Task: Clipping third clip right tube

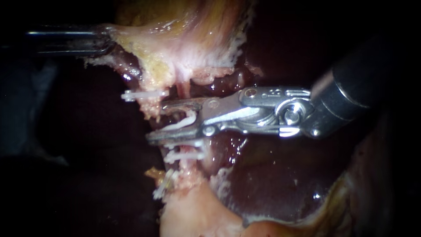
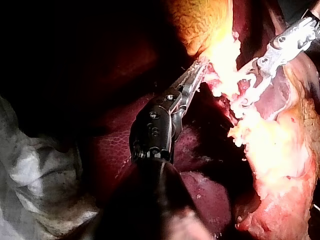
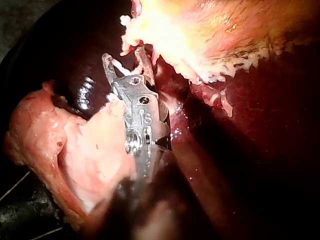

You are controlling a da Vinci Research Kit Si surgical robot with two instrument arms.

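Endoscope view, white clip [image 1: 184, 121] held in right instrument [image 1: 157, 122], astride the tube [image 1: 186, 89].

Dark unlit surroundings, narrow pool of harsh light, crumpled grey cloth [image 2: 35, 185] in shadow

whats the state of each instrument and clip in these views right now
left instrument, clamped on the gallbladder
gallbladder, stretched taut toward the left instrument
right instrument, spread wide, holding the loaded clip
loaded clip, open, not yet squeezed, seemingly astride the tube
upper clip, closed on tissue
lower clips, closed, just below the right instrument
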